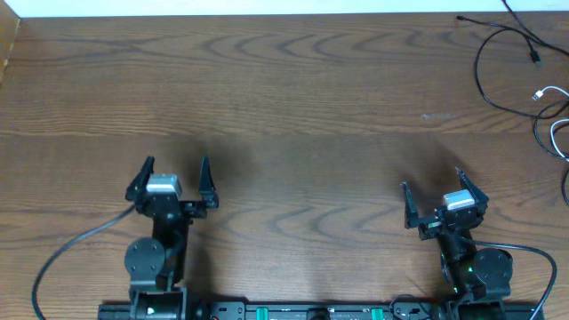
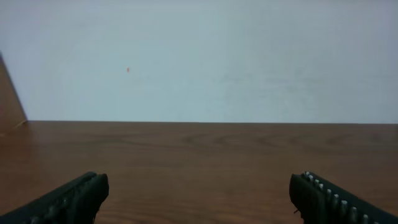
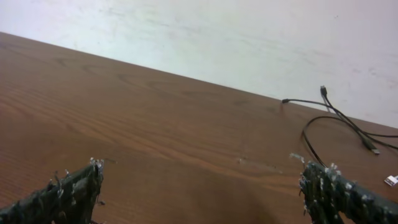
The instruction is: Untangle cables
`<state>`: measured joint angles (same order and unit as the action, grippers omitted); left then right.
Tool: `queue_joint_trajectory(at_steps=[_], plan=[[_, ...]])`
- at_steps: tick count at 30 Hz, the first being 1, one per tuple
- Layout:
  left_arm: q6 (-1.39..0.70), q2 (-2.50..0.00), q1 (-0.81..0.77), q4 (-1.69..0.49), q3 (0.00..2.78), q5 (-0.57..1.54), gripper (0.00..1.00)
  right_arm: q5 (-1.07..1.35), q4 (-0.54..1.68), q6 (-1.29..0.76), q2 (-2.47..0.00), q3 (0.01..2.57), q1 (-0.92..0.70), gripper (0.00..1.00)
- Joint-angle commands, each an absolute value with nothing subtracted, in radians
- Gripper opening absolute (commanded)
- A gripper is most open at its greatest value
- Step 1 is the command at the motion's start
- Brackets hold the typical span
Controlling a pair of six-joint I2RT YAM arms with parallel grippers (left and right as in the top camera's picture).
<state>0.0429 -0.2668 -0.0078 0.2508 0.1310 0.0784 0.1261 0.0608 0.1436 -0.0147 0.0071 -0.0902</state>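
Thin black cable (image 1: 478, 71) looped, white cable (image 1: 553, 133) curled just beside

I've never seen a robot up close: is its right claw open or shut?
Open. On the right gripper, the two fingers stand wide apart with bare table between them; nothing is held.

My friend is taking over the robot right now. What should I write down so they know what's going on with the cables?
Left gripper: open, empty, on the near side of the table.
Right gripper: open, empty, also on the near side.
Cables: the black cable and white cable lie in the far right corner, partly out of the overhead view. They seem to cross there.
Done: nothing yet; neither cable is touched.
Left: reach over, probably with the right arm since it is closer, and separate the two.
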Motion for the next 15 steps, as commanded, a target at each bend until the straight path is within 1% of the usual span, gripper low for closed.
queue_joint_trajectory(at_steps=[1, 4, 10, 12, 15], plan=[[0.060, -0.180, -0.015, 0.256, 0.057, 0.042, 0.98, 0.125, 0.064, 0.151, -0.007, 0.006, -0.093, 0.99], [0.060, -0.120, -0.018, 0.248, 0.002, 0.033, 0.98, 0.125, 0.065, 0.151, -0.007, 0.006, -0.093, 0.99], [0.105, 0.000, -0.017, 0.015, 0.004, 0.032, 0.98, 0.125, 0.065, 0.151, -0.007, 0.006, -0.093, 0.99], [0.104, -0.003, -0.016, -0.076, 0.004, 0.031, 0.98, 0.125, 0.064, 0.151, -0.007, 0.006, -0.092, 0.99], [0.089, -0.001, -0.017, -0.073, 0.004, 0.021, 0.98, 0.125, 0.065, 0.151, -0.007, 0.006, -0.093, 0.99]])
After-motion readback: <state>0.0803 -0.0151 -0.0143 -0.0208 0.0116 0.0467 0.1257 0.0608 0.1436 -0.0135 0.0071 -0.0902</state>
